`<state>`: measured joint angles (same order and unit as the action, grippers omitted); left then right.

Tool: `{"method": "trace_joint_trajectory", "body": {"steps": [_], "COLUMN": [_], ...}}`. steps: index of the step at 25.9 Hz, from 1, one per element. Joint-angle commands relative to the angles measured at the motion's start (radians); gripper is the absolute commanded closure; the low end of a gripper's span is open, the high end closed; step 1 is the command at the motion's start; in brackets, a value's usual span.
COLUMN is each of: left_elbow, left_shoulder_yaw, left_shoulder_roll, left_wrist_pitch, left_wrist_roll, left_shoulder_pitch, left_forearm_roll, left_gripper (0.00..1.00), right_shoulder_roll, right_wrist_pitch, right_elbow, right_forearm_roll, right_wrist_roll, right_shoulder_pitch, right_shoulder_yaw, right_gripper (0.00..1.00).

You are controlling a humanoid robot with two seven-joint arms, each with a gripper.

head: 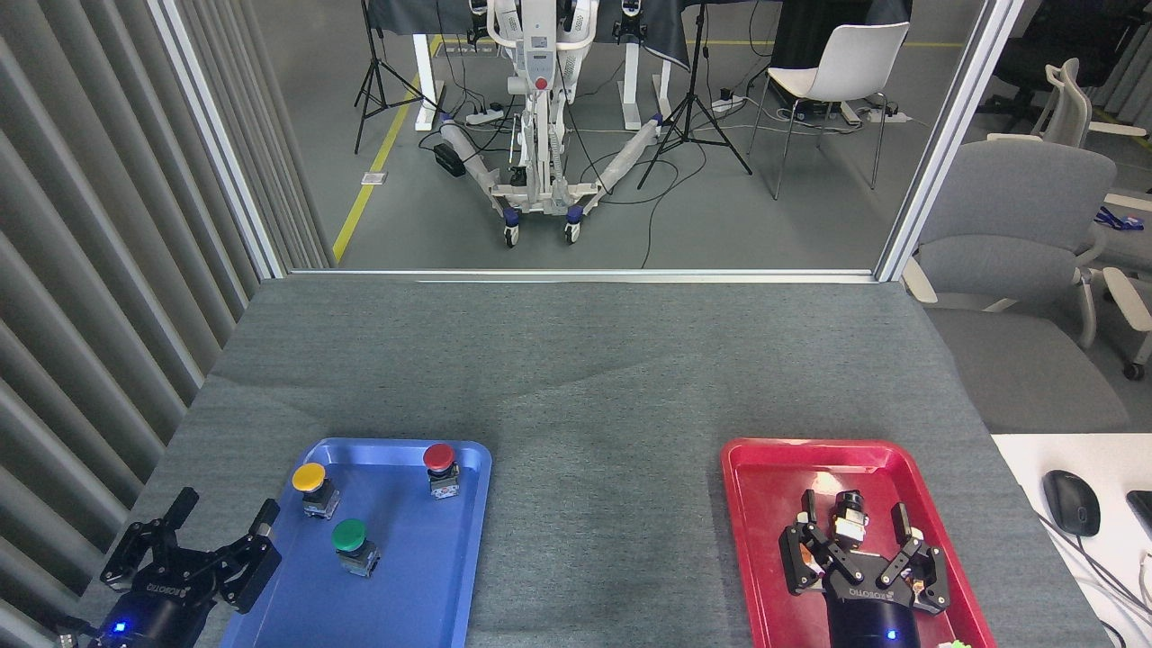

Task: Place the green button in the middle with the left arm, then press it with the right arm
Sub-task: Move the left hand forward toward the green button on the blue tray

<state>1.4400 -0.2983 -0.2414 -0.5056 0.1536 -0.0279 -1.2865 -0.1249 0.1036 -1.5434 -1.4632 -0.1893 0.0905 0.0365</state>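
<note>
In the head view, the green button (pixel 353 544) stands upright in the blue tray (pixel 450 576), near its middle. The yellow button (pixel 314 488) is just behind it to the left, and the red button (pixel 440 468) is further back to the right; the three are apart from each other. The middle (pixel 605 522), the bare grey cloth between the blue tray and the red tray (pixel 765 504), has nothing on it.

The left gripper (pixel 219 526) hovers at the left edge of the blue tray, its fingers spread and holding nothing. The right gripper (pixel 853 522) is over the red tray, also spread and empty.

I judge the green button to be small, light and stiff, a hard plastic cap on a boxy metal-looking base. The round cap is probably smooth and may slip, and it likely moves down when squeezed from above. The better hold seems to be on the flat sides of the base, under the cap. Being top-heavy, it may tip over if it is pushed before the fingers close.
</note>
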Motion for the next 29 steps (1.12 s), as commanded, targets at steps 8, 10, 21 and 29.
{"method": "trace_joint_trajectory", "body": {"steps": [8, 10, 21, 29], "left_elbow": [-0.033, -0.036, -0.024, -0.024], "left_shoulder_yaw": [0.025, 0.027, 0.030, 0.031], "left_shoulder_roll": [-0.012, -0.007, -0.013, -0.015], "left_wrist_pitch": [-0.021, -0.011, -0.024, -0.064], "left_wrist_roll": [0.009, 0.014, 0.015, 0.017], "left_shoulder_pitch": [0.017, 0.019, 0.013, 0.008], "left_forearm_roll": [0.007, 0.007, 0.009, 0.007], "left_gripper": [0.00, 0.00, 0.00, 0.00], "right_shoulder_roll": [-0.001, 0.001, 0.004, 0.005], "right_wrist_pitch": [0.001, 0.001, 0.001, 0.001], "right_elbow": [0.003, 0.005, 0.005, 0.005], "right_forearm_roll": [0.000, 0.000, 0.000, 0.000], "right_wrist_roll": [-0.005, -0.005, -0.005, -0.005], "right_shoulder_pitch": [-0.003, -0.001, -0.001, -0.003], "right_shoulder_yaw": [0.000, 0.000, -0.001, -0.001], "right_gripper": [0.00, 0.00, 0.00, 0.00]}}
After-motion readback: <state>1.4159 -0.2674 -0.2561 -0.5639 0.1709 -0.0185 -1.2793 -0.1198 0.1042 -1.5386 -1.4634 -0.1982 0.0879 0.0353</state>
